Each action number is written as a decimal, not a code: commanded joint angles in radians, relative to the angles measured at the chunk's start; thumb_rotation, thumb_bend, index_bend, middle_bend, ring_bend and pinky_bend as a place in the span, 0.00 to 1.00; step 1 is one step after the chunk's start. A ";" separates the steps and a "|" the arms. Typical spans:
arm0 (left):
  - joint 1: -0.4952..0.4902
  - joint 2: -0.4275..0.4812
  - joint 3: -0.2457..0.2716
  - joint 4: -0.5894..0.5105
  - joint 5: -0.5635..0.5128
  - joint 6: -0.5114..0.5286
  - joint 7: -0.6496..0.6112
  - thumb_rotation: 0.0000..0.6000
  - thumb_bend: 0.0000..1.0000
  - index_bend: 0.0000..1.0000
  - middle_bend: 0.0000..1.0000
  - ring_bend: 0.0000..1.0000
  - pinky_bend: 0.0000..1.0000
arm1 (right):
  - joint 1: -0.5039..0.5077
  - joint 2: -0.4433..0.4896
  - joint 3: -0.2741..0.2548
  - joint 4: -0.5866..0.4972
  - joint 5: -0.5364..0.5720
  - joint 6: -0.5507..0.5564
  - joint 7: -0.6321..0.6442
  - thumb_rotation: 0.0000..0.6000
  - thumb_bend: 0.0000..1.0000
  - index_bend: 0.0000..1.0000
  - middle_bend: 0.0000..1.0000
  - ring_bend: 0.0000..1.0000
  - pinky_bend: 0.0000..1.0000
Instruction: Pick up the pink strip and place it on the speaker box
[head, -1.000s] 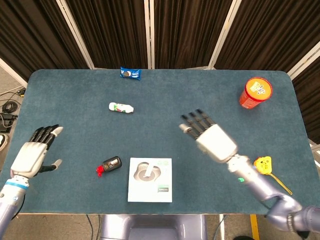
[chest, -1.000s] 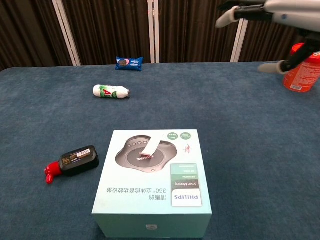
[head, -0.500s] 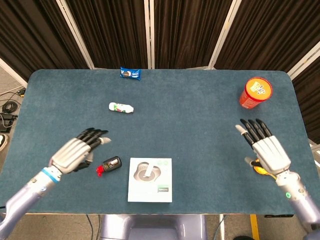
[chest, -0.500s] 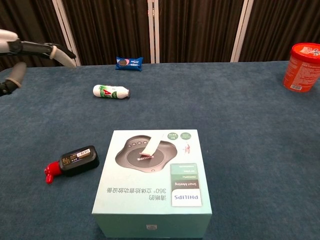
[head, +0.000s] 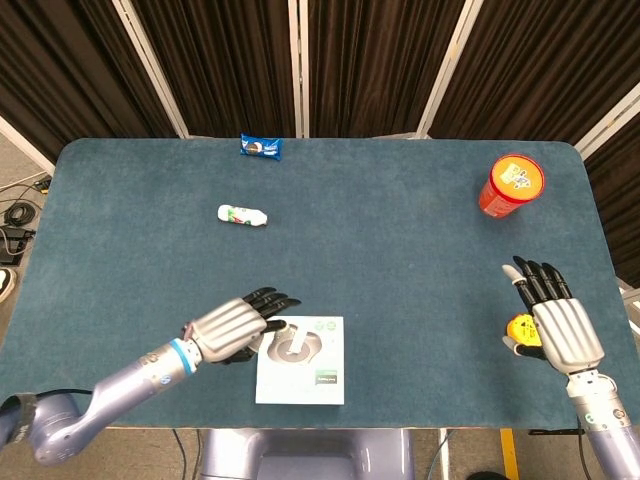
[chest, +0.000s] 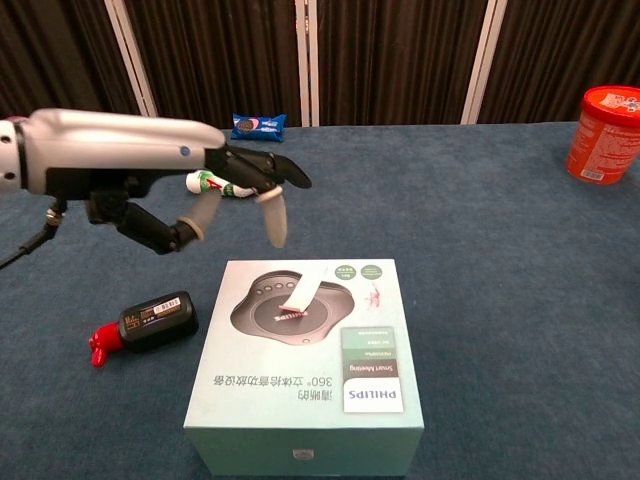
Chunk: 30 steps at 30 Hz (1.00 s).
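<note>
The pink strip already lies on top of the speaker box, one end resting on the printed picture of the speaker, and the left hand is now reaching for it. The left hand hovers over the box's left edge with its fingers spread and nothing in them. The right hand is far off at the right side of the table, fingers apart and empty, above a small yellow object. As the left hand goes in for the strip, it should come straight down and touch lightly, since a sideways brush could flick so thin a thing off the lid.

The table wears a dark blue cloth. On it sit a red cup, a small white bottle, a blue snack packet and a black gadget with a red end. Dark curtains hang behind.
</note>
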 joint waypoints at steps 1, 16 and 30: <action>-0.043 -0.074 0.013 0.027 -0.097 -0.011 0.099 0.97 1.00 0.32 0.00 0.00 0.00 | -0.008 0.000 0.015 0.009 0.002 -0.004 0.012 1.00 0.01 0.06 0.00 0.00 0.00; -0.069 -0.136 0.070 0.044 -0.205 0.056 0.209 0.97 1.00 0.32 0.00 0.00 0.00 | -0.027 -0.007 0.057 0.022 -0.008 -0.017 0.032 1.00 0.01 0.08 0.00 0.00 0.00; -0.082 -0.164 0.107 0.057 -0.203 0.083 0.231 0.97 1.00 0.33 0.00 0.00 0.00 | -0.052 0.001 0.082 0.016 -0.017 -0.016 0.030 1.00 0.01 0.09 0.00 0.00 0.00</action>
